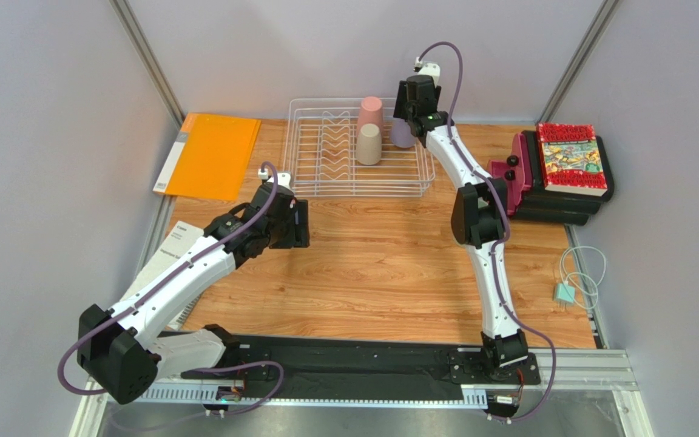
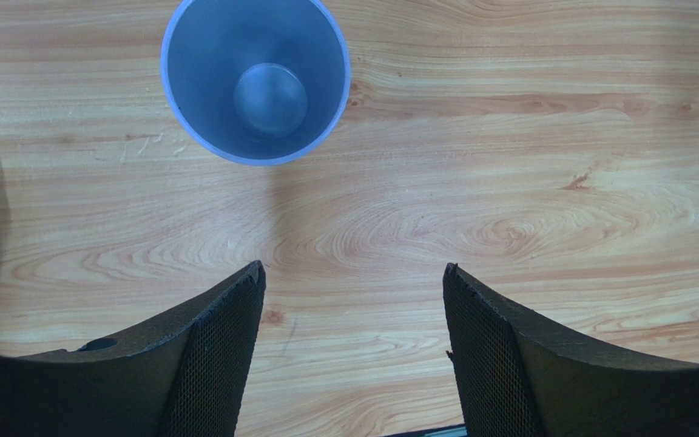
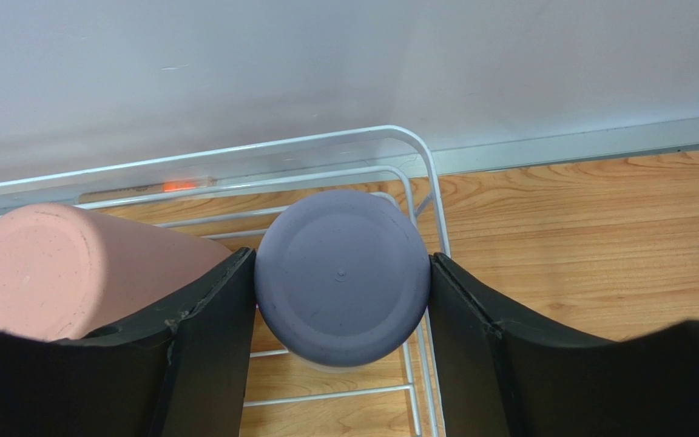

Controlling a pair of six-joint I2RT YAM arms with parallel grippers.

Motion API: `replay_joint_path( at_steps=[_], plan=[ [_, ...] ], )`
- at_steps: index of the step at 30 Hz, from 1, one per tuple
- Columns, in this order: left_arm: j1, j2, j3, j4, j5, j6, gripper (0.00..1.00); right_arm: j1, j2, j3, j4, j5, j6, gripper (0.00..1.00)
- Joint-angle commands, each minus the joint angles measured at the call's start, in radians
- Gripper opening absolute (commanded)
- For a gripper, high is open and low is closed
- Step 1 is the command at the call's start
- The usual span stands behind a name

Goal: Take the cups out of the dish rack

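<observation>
The white wire dish rack (image 1: 321, 182) stands at the back middle of the table. A pink cup (image 1: 370, 110) and a beige cup (image 1: 369, 144) stand upside down in it. My right gripper (image 1: 405, 127) reaches into the rack's right end. In the right wrist view it (image 3: 342, 255) is shut on an upside-down lavender cup (image 3: 342, 273), with the pink cup (image 3: 61, 273) to its left and the rack's wire rim (image 3: 344, 138) behind. My left gripper (image 1: 303, 225) (image 2: 353, 266) is open and empty over the table. Another cup (image 2: 255, 77) stands upright beyond its fingertips.
An orange folder (image 1: 209, 155) lies at the back left and a white booklet (image 1: 175, 244) below it. A red book lies on a black and pink thing with knobs at the right. A white cable with a small green piece (image 1: 565, 291) lies on the table at its right edge.
</observation>
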Motion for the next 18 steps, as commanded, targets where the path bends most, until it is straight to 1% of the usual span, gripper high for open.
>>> replay_joint_path(
  at_steps=[1,2,9,13,18],
  plan=[
    [-0.011,-0.002,0.020,0.026,-0.014,-0.014,0.77,-0.004,0.003,0.016,0.032,-0.013,-0.001,0.08],
    [-0.013,-0.005,0.019,0.026,-0.016,-0.016,0.77,-0.002,0.003,0.013,0.029,-0.010,0.002,0.00],
    [-0.019,-0.017,0.014,0.027,-0.016,-0.027,0.77,0.009,-0.075,-0.059,0.046,0.016,-0.002,0.00],
    [-0.023,-0.047,0.011,0.021,-0.022,-0.033,0.77,0.019,-0.169,-0.077,0.040,0.028,-0.015,0.00],
    [-0.025,-0.108,-0.004,0.006,-0.030,-0.037,0.77,0.033,-0.310,-0.143,0.037,0.043,-0.032,0.00]
  ],
)
